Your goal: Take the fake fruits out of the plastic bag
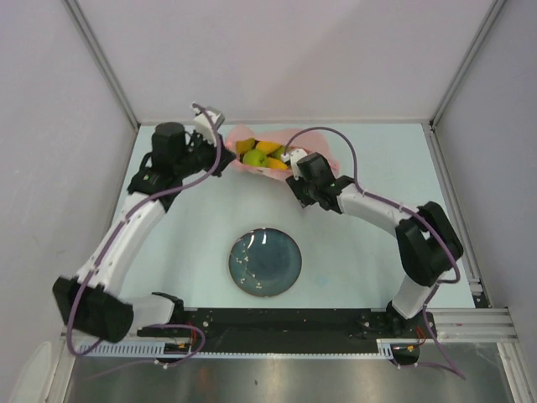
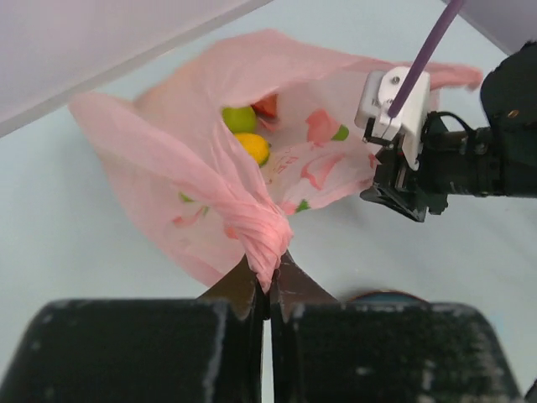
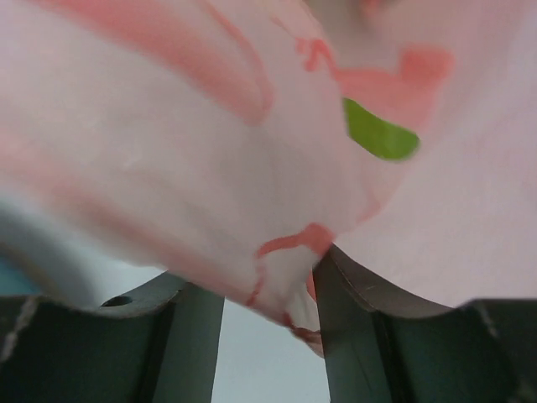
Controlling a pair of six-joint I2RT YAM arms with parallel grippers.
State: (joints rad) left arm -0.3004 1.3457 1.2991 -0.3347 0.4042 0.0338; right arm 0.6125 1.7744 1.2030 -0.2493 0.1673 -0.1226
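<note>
Pinching a twisted bunch of the pink plastic bag (image 2: 193,109) in fully closed jaws, the left gripper (image 2: 268,290) holds it at the far middle of the table (image 1: 377,168), fruits (image 2: 243,134) inside, while the right gripper (image 3: 268,290) has its jaws slightly apart around a fold of the bag's edge.

A lab test cell: white panels (image 1: 294,50), aluminium framing (image 1: 101,63).
</note>
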